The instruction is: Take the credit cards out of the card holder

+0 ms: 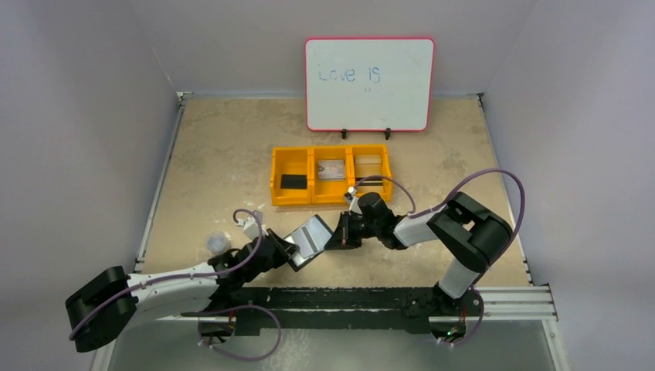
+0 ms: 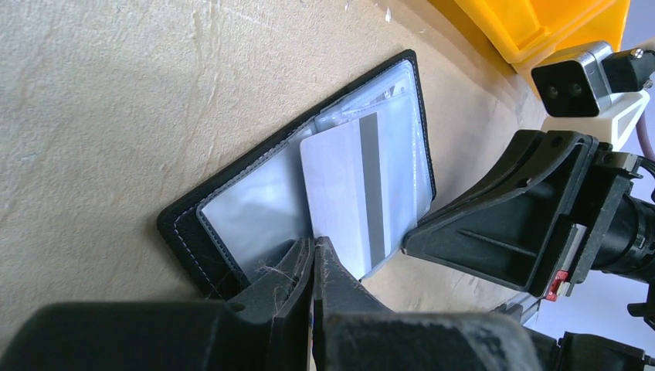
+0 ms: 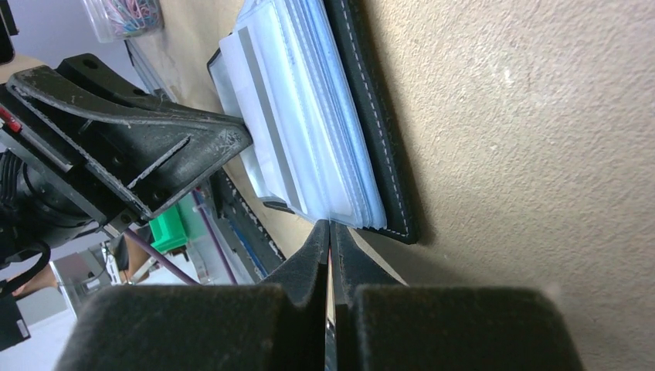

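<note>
One card (image 2: 340, 193) past card holder (image 2: 181, 224) edge

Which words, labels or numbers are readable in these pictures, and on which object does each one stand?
"Love is": blue handwriting on the whiteboard.
The small marks under it: too small to read.
The credit card and card holder: no print visible.

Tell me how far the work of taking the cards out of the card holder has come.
Done: the card holder lies open, one striped card partly out of its pocket. In hand: the left end effector, shut, sits at that card's corner; the right end effector, shut, meets the holder's opposite edge. Left: freeing this card and any others inside. Pale items in the yellow tray are unclear.
</note>
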Tool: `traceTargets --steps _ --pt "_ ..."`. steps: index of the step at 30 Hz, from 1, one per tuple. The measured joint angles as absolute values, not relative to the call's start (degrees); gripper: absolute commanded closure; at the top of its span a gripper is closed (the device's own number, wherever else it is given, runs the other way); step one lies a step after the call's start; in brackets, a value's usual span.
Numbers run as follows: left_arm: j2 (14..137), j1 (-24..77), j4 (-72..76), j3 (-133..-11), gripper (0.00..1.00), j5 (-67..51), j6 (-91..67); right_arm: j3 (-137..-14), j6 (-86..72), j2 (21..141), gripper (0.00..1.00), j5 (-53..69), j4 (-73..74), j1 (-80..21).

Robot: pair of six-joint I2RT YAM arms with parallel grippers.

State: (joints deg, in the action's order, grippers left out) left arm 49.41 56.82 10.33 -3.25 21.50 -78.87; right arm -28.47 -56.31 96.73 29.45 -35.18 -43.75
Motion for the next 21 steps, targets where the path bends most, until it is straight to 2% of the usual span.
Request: traceTargets --steps 8,19,20,21 --pt "47.92 56.82 7.86 -3.51 1.0 21.43 -78.85 -28.25 -56.42 95.88 1.0 29.02 -35.16 -43.75" --pt "44.99 56.82 -2.87 -6.98 1.0 21.37 -77.8 -27.88 -56.8 95.15 0.99 27.33 -34.94 -43.7" --pt "44.84 56.82 -3.07 -7.01 1.0 21.23 -77.58 -27.88 -56.77 95.15 0.93 27.29 -34.92 -43.7" --pt "44.71 56.82 -3.2 -7.03 1.0 21.17 -77.3 -27.88 -56.75 95.09 0.82 27.05 -34.83 -43.7"
